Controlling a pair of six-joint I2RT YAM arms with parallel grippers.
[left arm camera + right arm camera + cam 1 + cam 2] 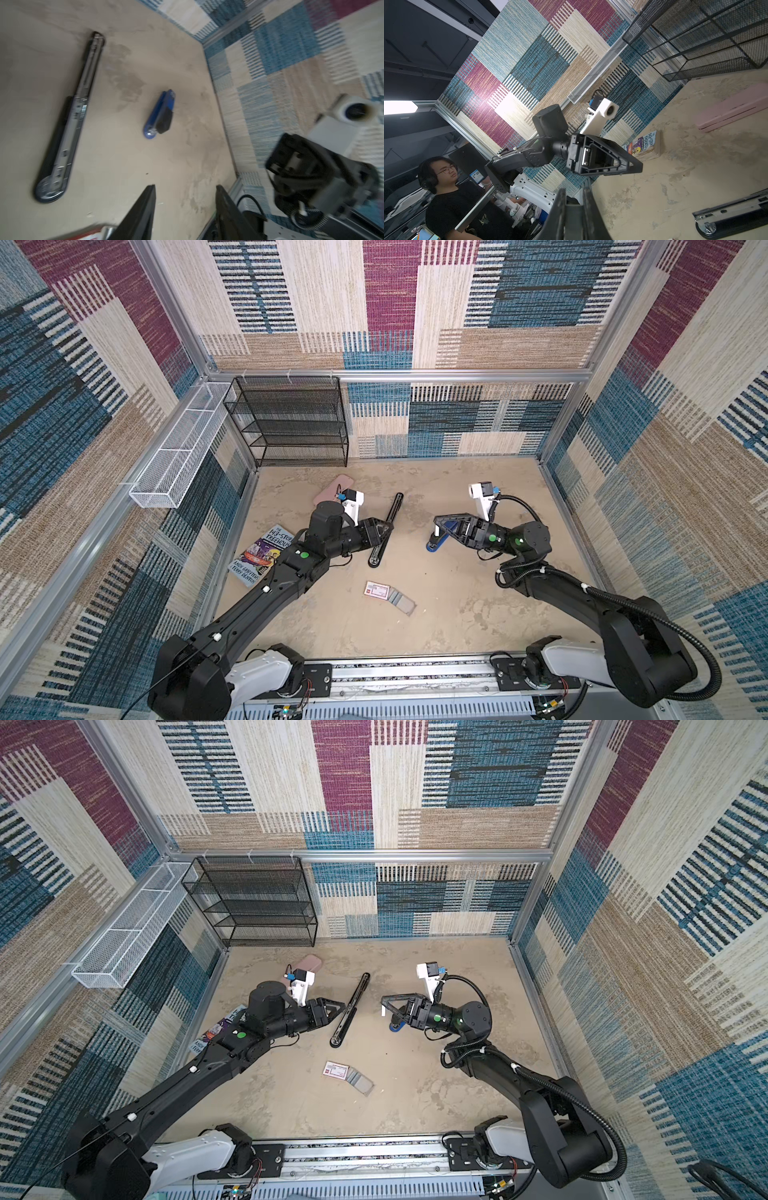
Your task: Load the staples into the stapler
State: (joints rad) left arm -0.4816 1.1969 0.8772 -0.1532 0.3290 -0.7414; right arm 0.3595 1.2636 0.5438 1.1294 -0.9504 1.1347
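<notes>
in both top views the long black stapler (385, 531) lies folded open flat near the middle of the sandy desk (457, 614), slanting from far right to near left. the left end effector (390, 526) hangs over its middle; whether it touches, i cannot tell. the right end effector (435, 521) points toward it from the right, above a small blue stapler (434, 545). the other staples (401, 600), grey strips fanned in a row, lie nearer the robot's base, touching their white box (378, 590) with the red mark, well apart from both end effectors. a pink case (330, 489) and a book (262, 556) sit to the left.

the left wrist view, blurred, shows the left end effector's fingers (152, 199) about half spread with nothing between them. the black stapler's metal channel faces up, and the blue stapler lies apart from it.

in the right wrist view the right end effector (575, 188) has its fingers drawn almost together, a thin slit between, gripping a small strip of staples.
</notes>
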